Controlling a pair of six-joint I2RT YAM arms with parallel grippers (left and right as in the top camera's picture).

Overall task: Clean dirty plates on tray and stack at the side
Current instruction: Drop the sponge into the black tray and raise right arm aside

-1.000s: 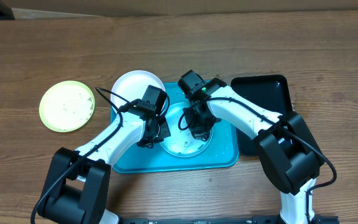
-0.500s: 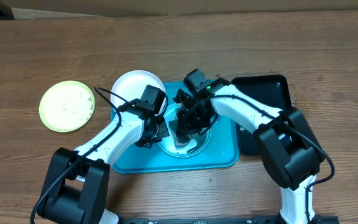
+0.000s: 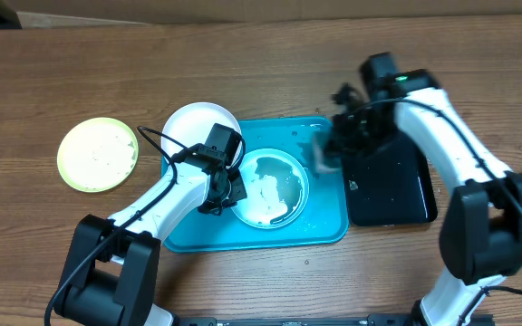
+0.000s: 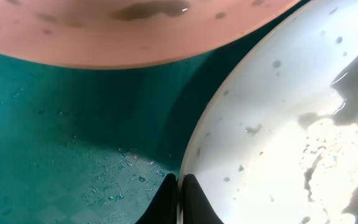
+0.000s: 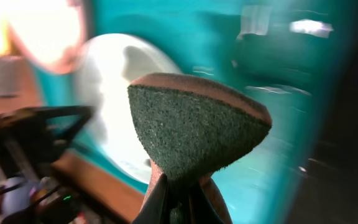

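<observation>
Now the left pincer (image 4: 179, 193) pinches the rim of the blue-rimmed plate (image 3: 270, 186), which lies in the tray (image 3: 324, 231). The right pincer (image 5: 178, 196) squeezes a sponge (image 5: 197, 124) near the black tray (image 3: 392, 195). For a good wipe, I think: hold the plate firm, rub flat and gently.

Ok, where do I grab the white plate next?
Pinch the white plate by its near rim, coming from the tray side. It appears propped on the tray's corner, so that edge probably overhangs with room to slide under it.
</observation>
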